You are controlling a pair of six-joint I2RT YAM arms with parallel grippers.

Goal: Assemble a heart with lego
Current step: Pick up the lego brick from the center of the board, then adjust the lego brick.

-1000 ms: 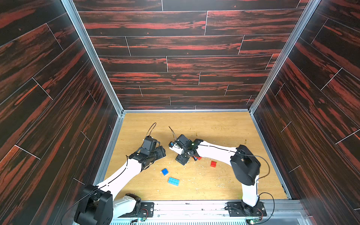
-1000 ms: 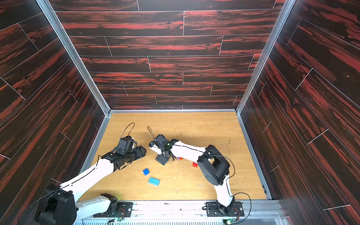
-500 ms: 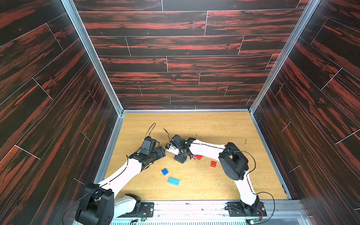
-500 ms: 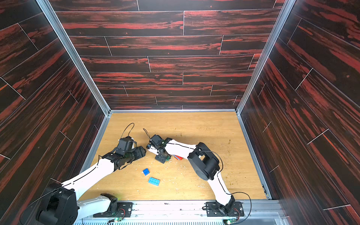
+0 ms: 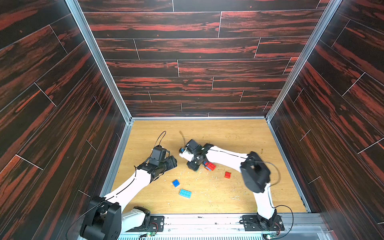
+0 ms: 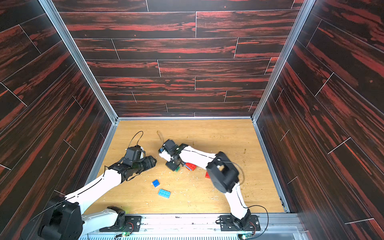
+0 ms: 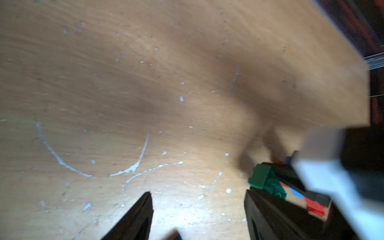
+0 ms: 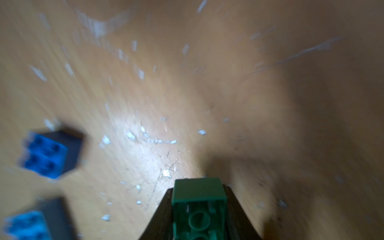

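Nearest the robot's base, a light-blue oblong brick [image 5: 185,193] is lying flat on the counter [image 5: 228,135], studs up, with a dark-blue square brick [image 5: 175,183] sitting just beyond it, close but apart. Off to the robot's right, a red square brick [image 5: 227,175] is resting alone beside the right arm's elbow. Farther in, a red oblong brick [image 5: 210,166] is lying under the right forearm with a sliver of blue showing at its edge; whether the two are joined is too blurred to tell. Just beside it, the right claw [image 5: 192,165] is pointing down at the wood and clamping a green brick [image 8: 197,199] between its fingers, the brick's hollow underside facing the wrist camera. No finished heart is showing; the lego pieces are lying scattered. Across from it, near but not touching, the left claw [image 5: 174,162] is hovering low with its fingers spread apart and holding nothing. White flecks [image 7: 133,168] are dotting the wood there. Beyond both claws, bare counter is stretching to the back wall [image 5: 197,93].
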